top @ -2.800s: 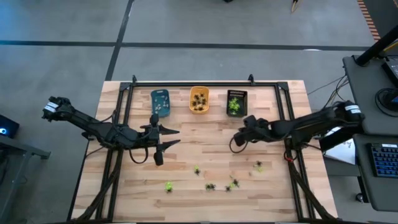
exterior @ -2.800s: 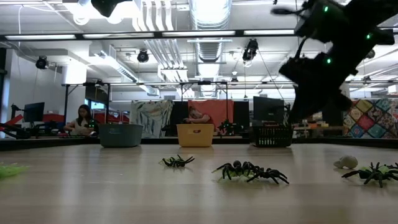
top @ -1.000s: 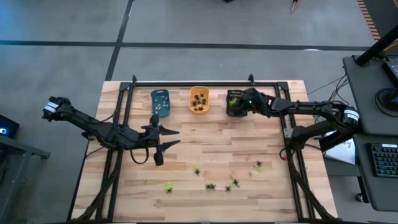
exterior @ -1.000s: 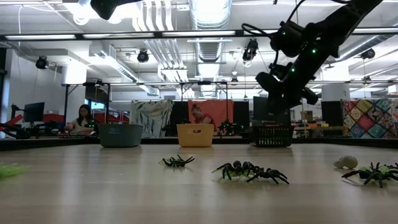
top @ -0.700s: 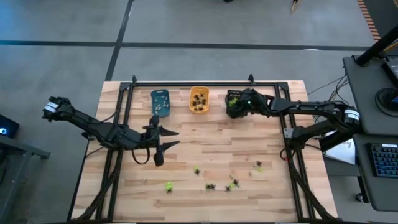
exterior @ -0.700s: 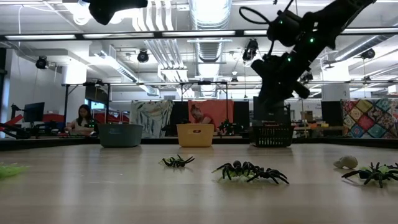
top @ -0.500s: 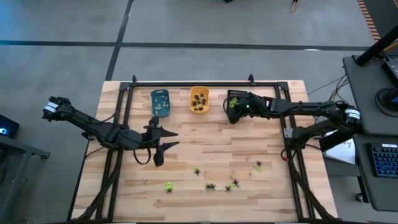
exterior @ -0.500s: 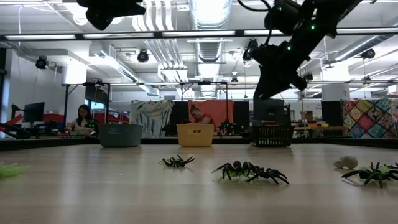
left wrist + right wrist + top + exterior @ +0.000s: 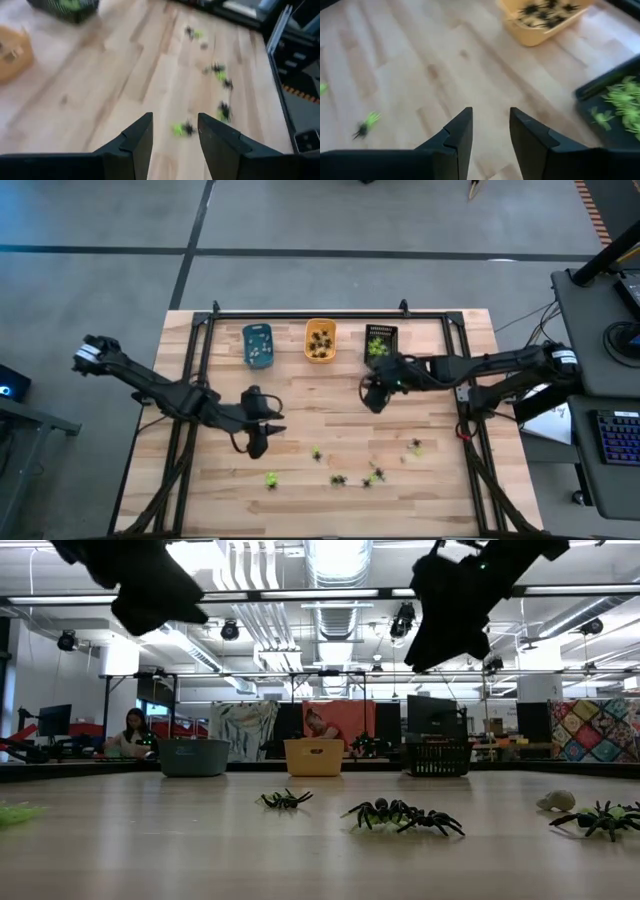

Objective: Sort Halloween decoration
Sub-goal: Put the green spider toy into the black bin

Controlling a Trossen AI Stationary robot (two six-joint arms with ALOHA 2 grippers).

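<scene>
three small trays (image 9: 320, 341) at twelve o'clock, about seven loose spiders (image 9: 338, 479) at six o'clock, two robot arms (image 9: 160, 388), two people (image 9: 133, 729) behind

A robotics lab or workshop, open-plan and industrial. Exposed silver ducts (image 9: 335, 580) and strip lights overhead, bare grey concrete floor (image 9: 300, 220) marked with dark lines. Butcher-block table (image 9: 330, 425) ringed by a black metal frame (image 9: 330, 313) carrying the arms. Off to one side a desk with a keyboard (image 9: 618, 442). In the background, monitors (image 9: 52, 720), a seated person (image 9: 132, 730) at a workstation, and a patchwork quilt (image 9: 600, 732) hung up
</scene>
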